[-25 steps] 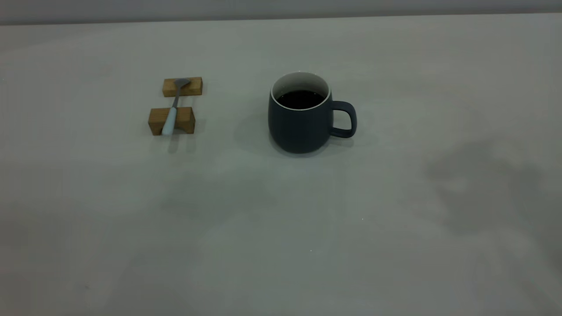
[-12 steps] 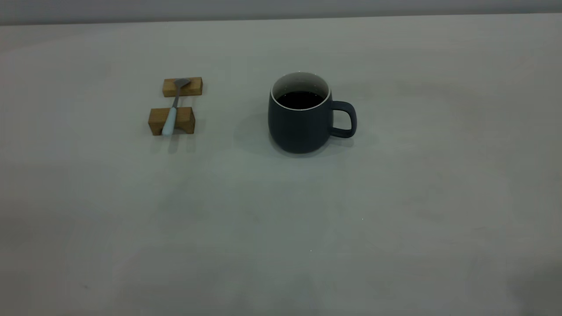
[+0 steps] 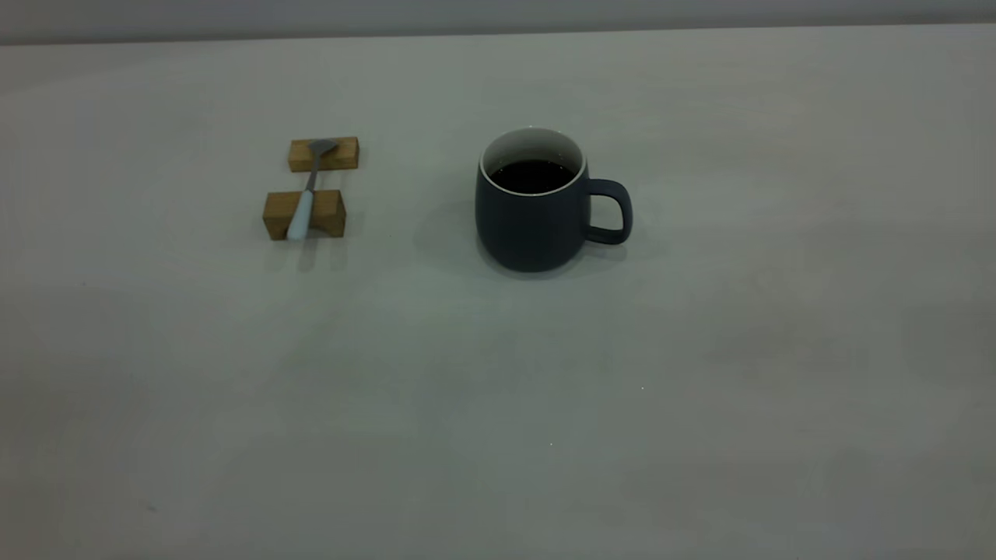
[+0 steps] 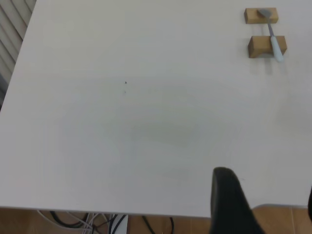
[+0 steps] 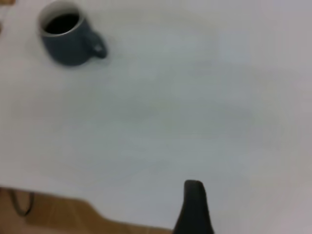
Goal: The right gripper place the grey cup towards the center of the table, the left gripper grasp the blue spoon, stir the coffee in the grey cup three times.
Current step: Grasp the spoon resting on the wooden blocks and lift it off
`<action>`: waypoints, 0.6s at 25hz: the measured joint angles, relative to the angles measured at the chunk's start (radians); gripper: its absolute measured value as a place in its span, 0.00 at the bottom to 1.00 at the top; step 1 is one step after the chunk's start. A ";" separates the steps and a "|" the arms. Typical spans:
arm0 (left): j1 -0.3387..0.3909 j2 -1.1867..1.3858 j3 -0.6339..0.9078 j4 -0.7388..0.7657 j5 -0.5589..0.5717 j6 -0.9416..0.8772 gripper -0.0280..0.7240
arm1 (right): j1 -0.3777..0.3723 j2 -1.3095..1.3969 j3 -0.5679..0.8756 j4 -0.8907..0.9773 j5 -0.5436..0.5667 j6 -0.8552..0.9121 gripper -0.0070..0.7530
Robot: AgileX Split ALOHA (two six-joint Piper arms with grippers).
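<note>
Spanning every view, the matte off-white table (image 3: 700, 428) no longer carries arm shadows; both arms are withdrawn. The slate-grey cup (image 3: 533, 206) stands central. The pale-blue spoon (image 3: 302, 204) rests untouched on wooden blocks (image 3: 305, 214). Gripper states: cannot tell.

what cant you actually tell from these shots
- Left gripper: left wrist view's edge cuts it off; jaws unreadable. Absent from exterior view.
- Right gripper: only one dark finger shows in the right wrist view.
- Coffee depth: grey cup wall hides it.
- Blue spoon bowl: too small.
</note>
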 joint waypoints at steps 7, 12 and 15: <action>0.000 0.000 0.000 0.000 0.000 0.000 0.65 | 0.000 -0.095 0.041 -0.069 -0.010 0.032 0.88; 0.000 0.000 0.000 0.000 0.000 0.000 0.65 | 0.000 -0.114 0.042 -0.073 -0.010 0.040 0.88; 0.000 0.000 0.000 0.000 0.000 0.000 0.65 | 0.000 -0.114 0.042 -0.072 -0.010 0.040 0.87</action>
